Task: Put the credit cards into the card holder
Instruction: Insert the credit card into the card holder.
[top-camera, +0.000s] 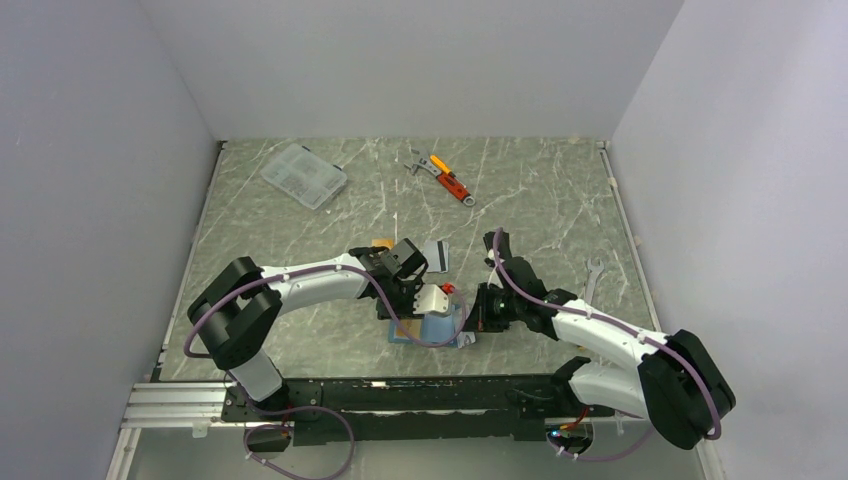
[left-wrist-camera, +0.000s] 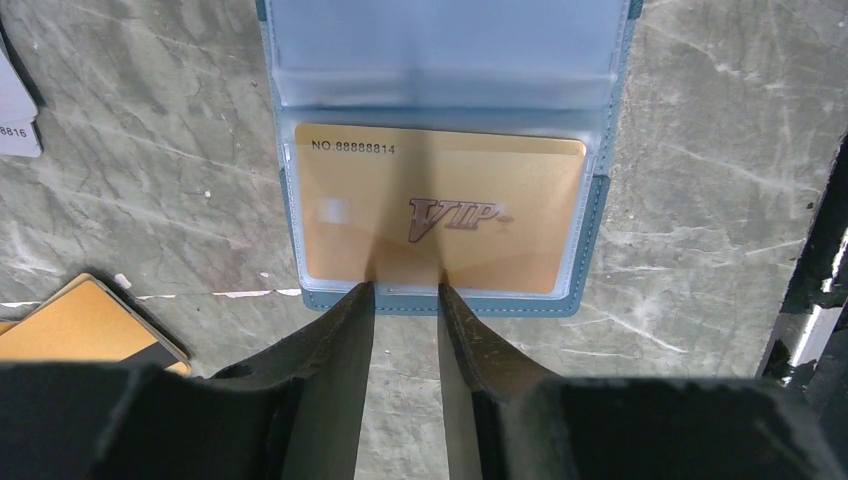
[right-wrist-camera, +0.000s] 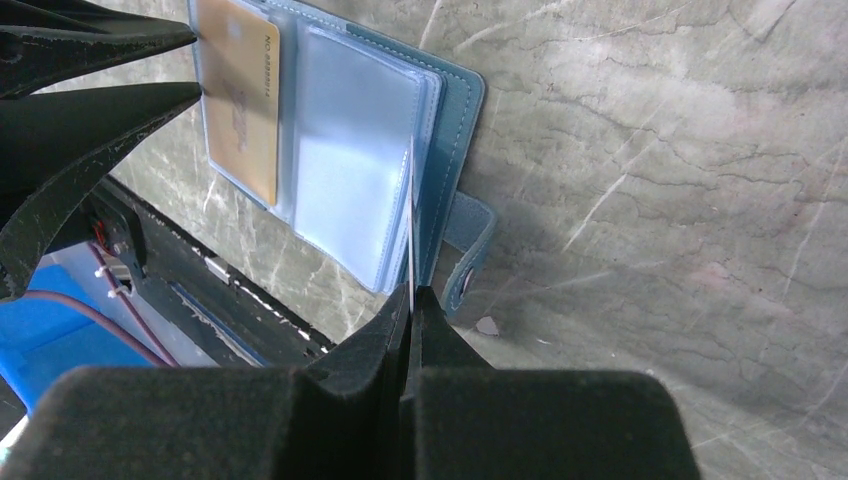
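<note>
left pincer: part-open, empty, tips at near edge of card holder | gold card: pocketed dead ahead, long side crosswise | right pincer: pinched shut on a thin card | spare card: just off to the left

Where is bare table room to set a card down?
Free: marble between clear box and left arm; far right, between orange tool and wrench. Crowded: centre, where left gripper, right gripper, card holder, loose cards meet.

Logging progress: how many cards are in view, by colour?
Gold cards: 2, one in the card holder, one loose on the table, maybe another beneath it
Silver-grey cards: 1
Total: 3 clearly visible, plus one edge-on in the right gripper
</note>
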